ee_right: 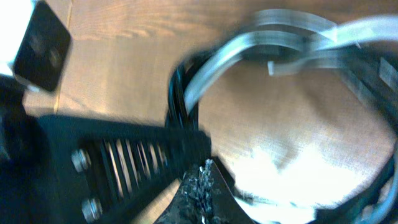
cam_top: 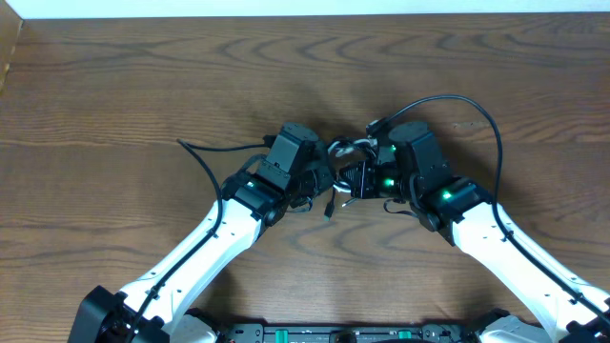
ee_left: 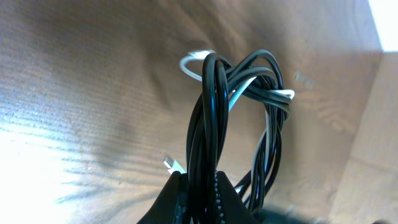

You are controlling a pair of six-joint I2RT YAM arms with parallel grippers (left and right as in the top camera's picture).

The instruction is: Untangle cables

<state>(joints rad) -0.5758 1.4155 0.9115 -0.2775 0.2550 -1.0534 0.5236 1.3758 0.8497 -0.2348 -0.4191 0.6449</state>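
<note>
The cables are bunched between my two grippers at the table's middle (cam_top: pixel 345 151), and one end hangs down (cam_top: pixel 330 205). In the left wrist view the black cable (ee_left: pixel 211 118) rises in several loops, with the white cable (ee_left: pixel 194 67) threaded through their top and a white plug (ee_left: pixel 173 165) beside them. My left gripper (ee_left: pixel 202 186) (cam_top: pixel 327 177) is shut on the black loops. My right gripper (ee_right: pixel 205 171) (cam_top: pixel 356 179) is shut close against the left one. Its view is blurred, showing the pale cable (ee_right: pixel 292 25) and black cable (ee_right: pixel 177 93) above, and nothing shows between its pads.
A thick black arm wire (cam_top: pixel 477 110) arcs behind the right arm, and another (cam_top: pixel 205 154) trails left of the left arm. The wooden table (cam_top: pixel 143 86) ends at a white strip (cam_top: pixel 286 8) at the back. The left gripper's ribbed body (ee_right: pixel 124 155) crowds the right wrist view.
</note>
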